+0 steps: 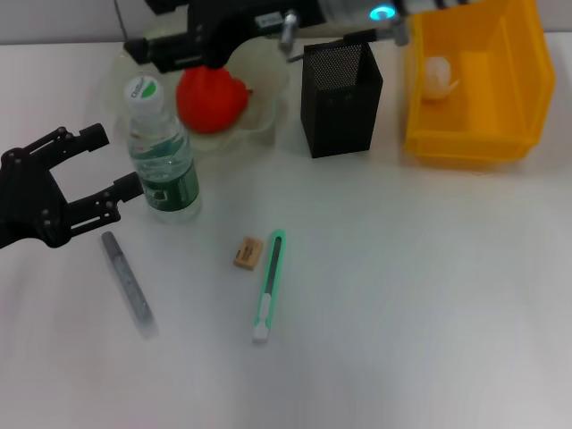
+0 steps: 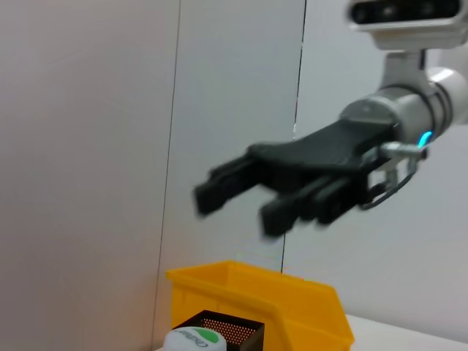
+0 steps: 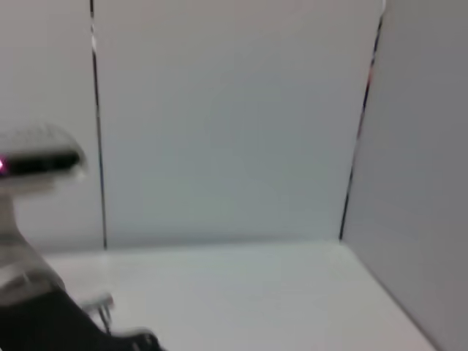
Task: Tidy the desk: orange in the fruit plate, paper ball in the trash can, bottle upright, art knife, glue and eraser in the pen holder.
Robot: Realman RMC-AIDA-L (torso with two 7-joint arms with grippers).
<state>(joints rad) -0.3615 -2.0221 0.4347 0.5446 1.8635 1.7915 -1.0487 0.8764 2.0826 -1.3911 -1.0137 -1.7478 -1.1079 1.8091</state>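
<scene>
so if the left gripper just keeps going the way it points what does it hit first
Most likely the water bottle: the open left gripper faces it from its left, fingers just short of it. Height is hard to judge.

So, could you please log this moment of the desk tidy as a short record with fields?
orange: in the fruit plate, orange under the right gripper
paper ball: paper ball inside the yellow trash can
bottle: bottle upright beside the plate
art knife: art knife flat on the desk
eraser: eraser beside the knife
glue: glue lying on the desk
pen holder: pen holder with none of the three in it
left gripper: left gripper, jaws open, beside the bottle
</scene>
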